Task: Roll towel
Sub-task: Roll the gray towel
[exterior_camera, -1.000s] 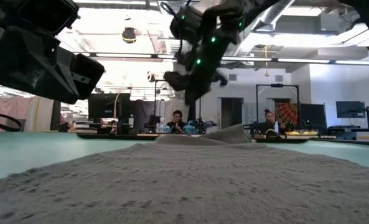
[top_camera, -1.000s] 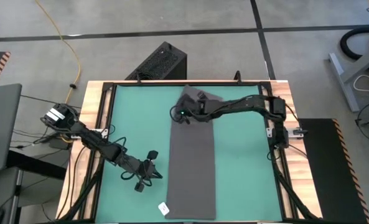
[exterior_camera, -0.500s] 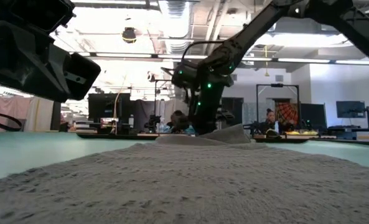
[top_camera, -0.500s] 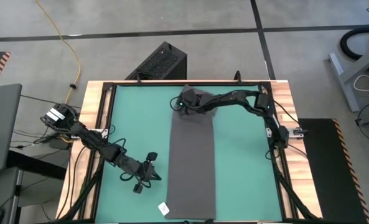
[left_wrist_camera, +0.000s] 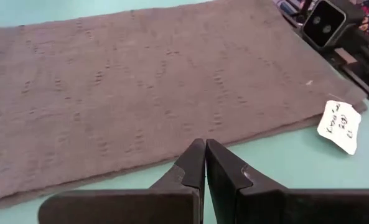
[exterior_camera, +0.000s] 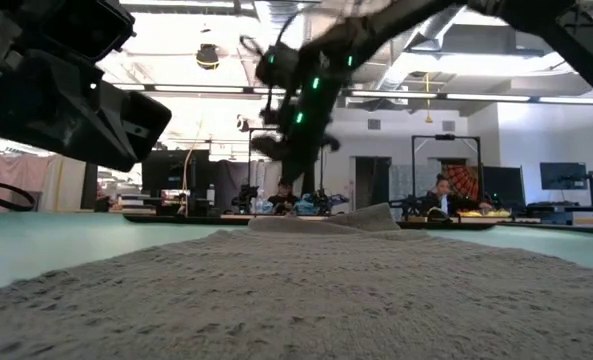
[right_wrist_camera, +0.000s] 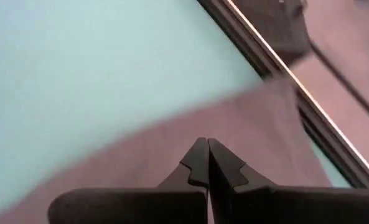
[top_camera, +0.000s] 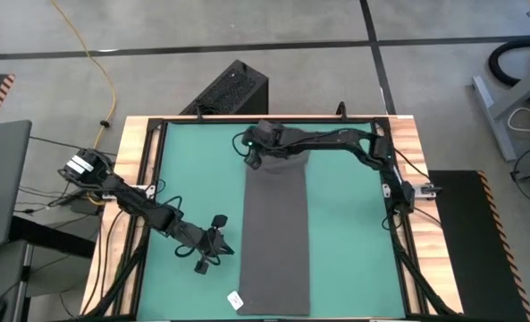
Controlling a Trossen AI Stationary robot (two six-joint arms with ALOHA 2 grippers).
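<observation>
The dark grey towel (top_camera: 278,233) lies flat as a long strip down the middle of the green mat. Its far end is bunched into a low hump (exterior_camera: 366,215), and a white tag (top_camera: 235,300) sticks out at its near left corner. My right gripper (top_camera: 252,159) is shut and hangs in the air over the towel's far left corner (right_wrist_camera: 172,143), clear of the cloth (exterior_camera: 294,160). My left gripper (top_camera: 222,247) is shut, just left of the towel's long edge (left_wrist_camera: 140,81), and touches nothing.
A black frame (top_camera: 265,119) borders the green mat (top_camera: 193,179), with wooden strips outside it. The low camera (left_wrist_camera: 324,22) sits at the table's near edge beside the tag (left_wrist_camera: 341,126). Bare mat lies on both sides of the towel. People sit at desks far behind the table (exterior_camera: 438,190).
My right gripper, shut throughout, first went toward the far edge and dipped down to the towel's bunched far end. It then rose and shifted toward the table's left, turning as it went. The hump looks the same as before. The left arm kept still.
</observation>
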